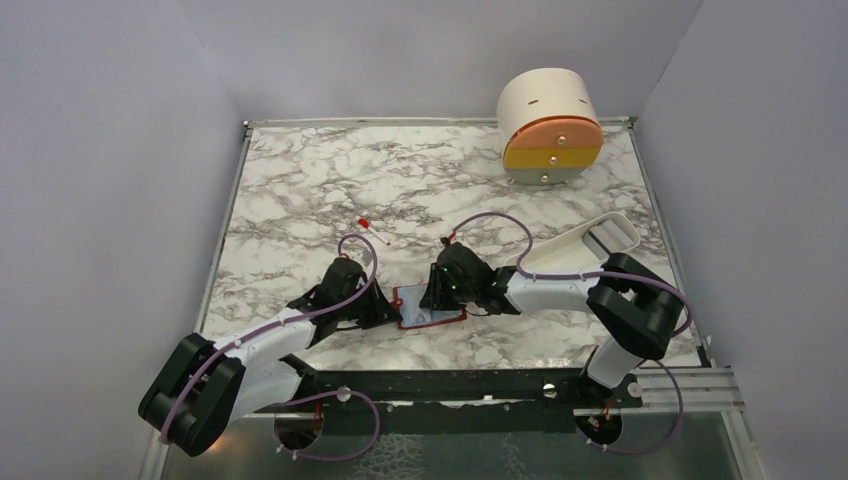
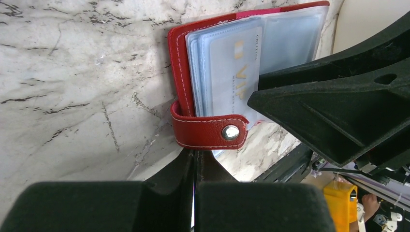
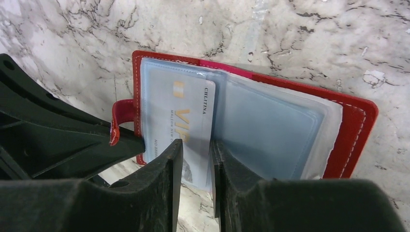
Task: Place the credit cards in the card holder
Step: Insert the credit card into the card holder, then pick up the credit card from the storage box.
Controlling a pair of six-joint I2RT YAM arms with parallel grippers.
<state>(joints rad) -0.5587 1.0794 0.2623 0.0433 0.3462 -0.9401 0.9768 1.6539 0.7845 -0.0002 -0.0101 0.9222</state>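
The red card holder (image 1: 430, 322) lies open on the marble between my two grippers, its clear sleeves facing up (image 3: 355, 125). A pale blue credit card (image 3: 169, 111) printed VIP sits partly in the left sleeve, its lower end sticking out. My right gripper (image 3: 197, 147) is open, its fingers straddling that card's lower right corner. My left gripper (image 2: 196, 157) is shut, its tips against the lower edge of the holder's snap strap (image 2: 203, 133). Another card lies in the white tray at the right.
A round cream drawer unit (image 1: 550, 125) stands at the back right. A white oblong tray (image 1: 585, 245) lies behind the right arm. A small red object (image 1: 364, 223) rests on the marble behind the left gripper. Grey walls close three sides.
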